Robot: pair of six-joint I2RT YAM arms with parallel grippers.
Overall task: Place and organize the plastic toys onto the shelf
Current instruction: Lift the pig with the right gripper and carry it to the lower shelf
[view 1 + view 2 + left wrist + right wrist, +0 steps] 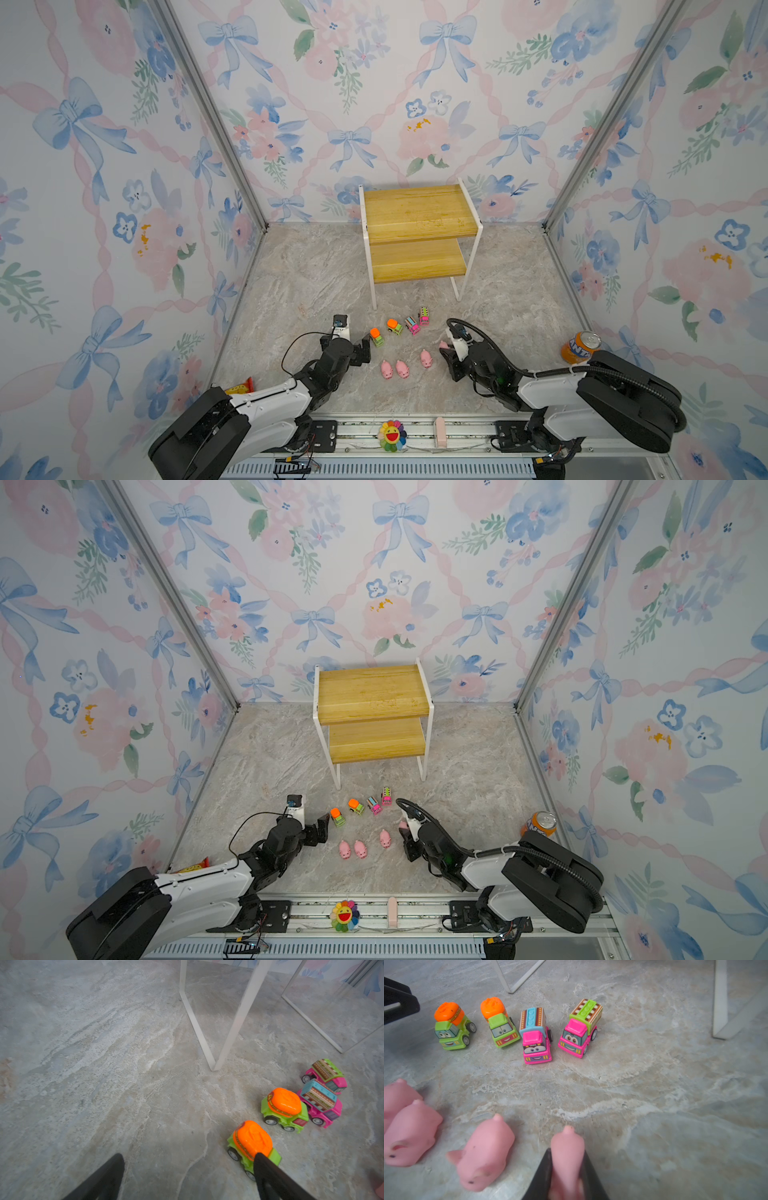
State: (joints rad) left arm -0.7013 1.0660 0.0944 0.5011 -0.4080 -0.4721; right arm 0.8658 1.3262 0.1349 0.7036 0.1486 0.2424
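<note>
Pink pig sits clamped between my right fingers. My left fingers stand apart, a green truck just beside one tip.

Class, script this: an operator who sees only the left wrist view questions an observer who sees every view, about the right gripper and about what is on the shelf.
Operator: What is the right gripper doing?
Observer: Its jaws are shut on a pink pig.
Operator: Is any toy on the shelf yet?
Observer: No. In both top views, both its tiers carry nothing.
</note>
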